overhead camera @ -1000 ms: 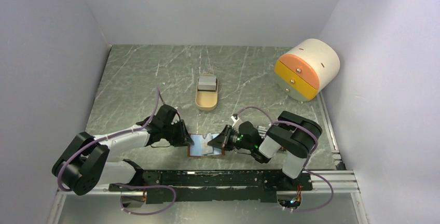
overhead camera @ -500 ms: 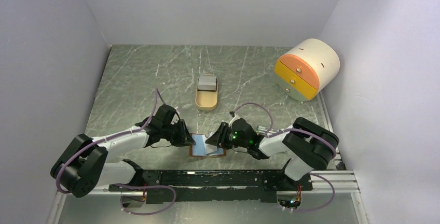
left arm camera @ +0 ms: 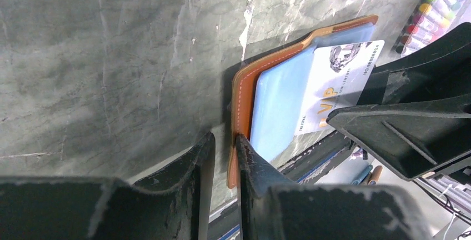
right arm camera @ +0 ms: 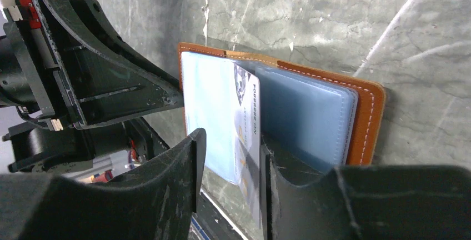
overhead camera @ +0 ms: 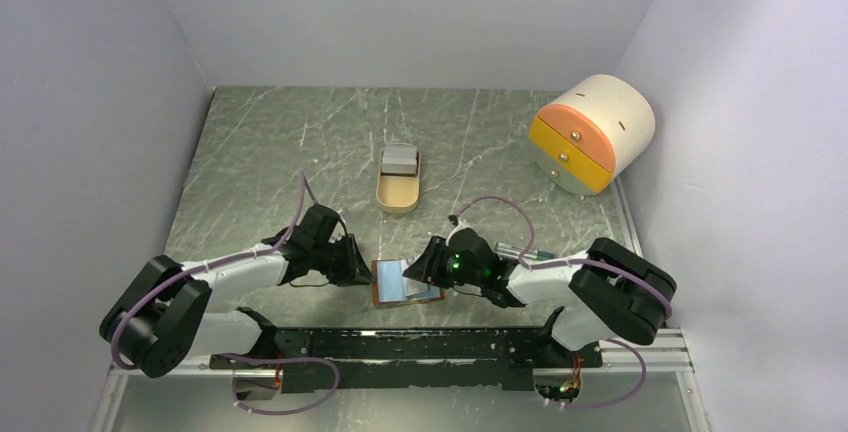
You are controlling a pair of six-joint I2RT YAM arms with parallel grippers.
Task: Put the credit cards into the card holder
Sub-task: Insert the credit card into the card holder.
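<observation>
The card holder (overhead camera: 378, 296), brown leather with light blue sleeves, lies open near the table's front edge. My left gripper (overhead camera: 357, 264) is slightly open around its left leather edge (left arm camera: 242, 93), which sits between the two fingertips (left arm camera: 225, 143). A white credit card (left arm camera: 339, 79) printed "VIP" sticks partway out of a sleeve. My right gripper (right arm camera: 230, 140) stands open around that credit card (right arm camera: 247, 118). The card leans on the right finger, with a gap to the left finger. In the top view the right gripper (overhead camera: 420, 270) is over the holder's right half.
A tan oval tray (overhead camera: 398, 192) holding a grey block stands mid-table. A white and orange drum with drawers (overhead camera: 590, 132) is at the back right. Coloured pens (left arm camera: 439, 6) lie to the right of the holder. The black rail (overhead camera: 420, 342) runs just in front.
My right gripper has opened from shut and let go of the card, which now rests in the sleeve. The holder shifted slightly right. The left gripper is unchanged.
</observation>
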